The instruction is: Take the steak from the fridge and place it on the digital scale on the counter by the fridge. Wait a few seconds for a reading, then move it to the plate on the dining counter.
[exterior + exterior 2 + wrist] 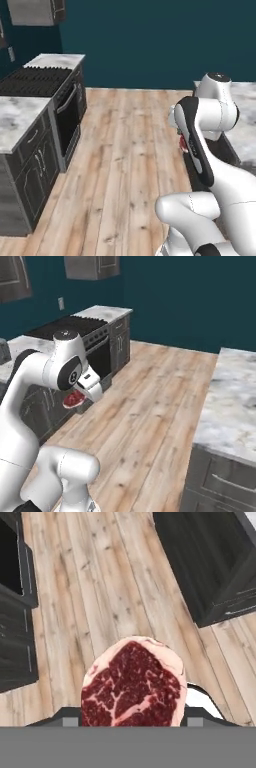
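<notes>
The gripper (79, 397) is clamped on the steak (131, 684), which hangs above the plank floor (120, 165) in mid-room. Judged from the task, this is the carry toward the dining counter (235, 401), at 3 o'clock in the right base view; a level hand and a low release over the plate look wise. The stove (37, 82) sits at 10 o'clock in the left base view, against a teal wall (150, 40).

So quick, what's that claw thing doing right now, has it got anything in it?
Gripper: closed on the steak, carrying it above the wooden floor.
</notes>
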You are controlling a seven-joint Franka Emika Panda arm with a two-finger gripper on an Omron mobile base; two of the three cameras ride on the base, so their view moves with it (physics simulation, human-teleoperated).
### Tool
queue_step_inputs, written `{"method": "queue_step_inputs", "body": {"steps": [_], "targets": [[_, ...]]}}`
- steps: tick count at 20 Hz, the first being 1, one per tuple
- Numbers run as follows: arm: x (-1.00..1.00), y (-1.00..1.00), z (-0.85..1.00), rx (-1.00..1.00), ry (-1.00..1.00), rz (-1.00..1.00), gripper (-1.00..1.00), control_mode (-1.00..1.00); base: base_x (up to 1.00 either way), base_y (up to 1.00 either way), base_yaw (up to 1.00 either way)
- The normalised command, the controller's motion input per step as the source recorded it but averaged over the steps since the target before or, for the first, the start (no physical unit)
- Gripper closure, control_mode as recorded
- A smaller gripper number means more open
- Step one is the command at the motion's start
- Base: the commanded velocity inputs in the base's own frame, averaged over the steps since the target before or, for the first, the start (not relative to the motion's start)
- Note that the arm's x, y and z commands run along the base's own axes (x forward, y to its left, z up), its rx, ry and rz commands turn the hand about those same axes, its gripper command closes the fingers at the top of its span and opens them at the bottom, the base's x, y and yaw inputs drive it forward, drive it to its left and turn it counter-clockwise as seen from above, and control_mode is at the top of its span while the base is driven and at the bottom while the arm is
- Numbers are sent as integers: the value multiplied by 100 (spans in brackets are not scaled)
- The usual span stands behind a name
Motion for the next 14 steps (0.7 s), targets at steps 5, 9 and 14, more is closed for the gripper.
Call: {"method": "queue_step_inputs", "body": {"steps": [5,9,14], "targets": [[0,0,0,0,0,0,100,100,100,2,-33],[0,0,0,0,0,0,100,100,100,10,-33],[0,0,0,0,0,0,100,100,100,33,-36]]}}
